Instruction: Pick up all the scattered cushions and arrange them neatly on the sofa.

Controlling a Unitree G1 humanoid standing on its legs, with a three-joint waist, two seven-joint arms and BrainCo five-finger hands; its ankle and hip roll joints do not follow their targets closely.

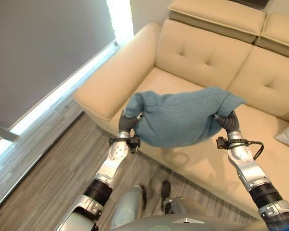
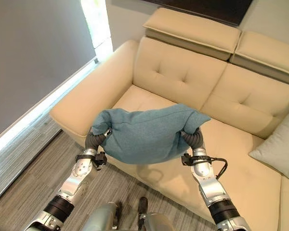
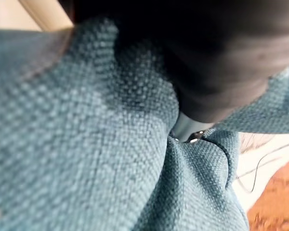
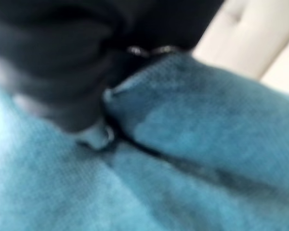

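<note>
In the left eye view, the teal cushion [image 1: 180,118] is hanging between both hands above the front of the beige sofa [image 1: 192,57], the left hand [image 1: 129,122] and right hand [image 1: 225,120] sinking into its ends. In the right eye view, a pale grey cushion [image 2: 279,147] is lying on the sofa's right seat. In both wrist views, fabric is burying the fingers, so I cannot tell their grip.
</note>
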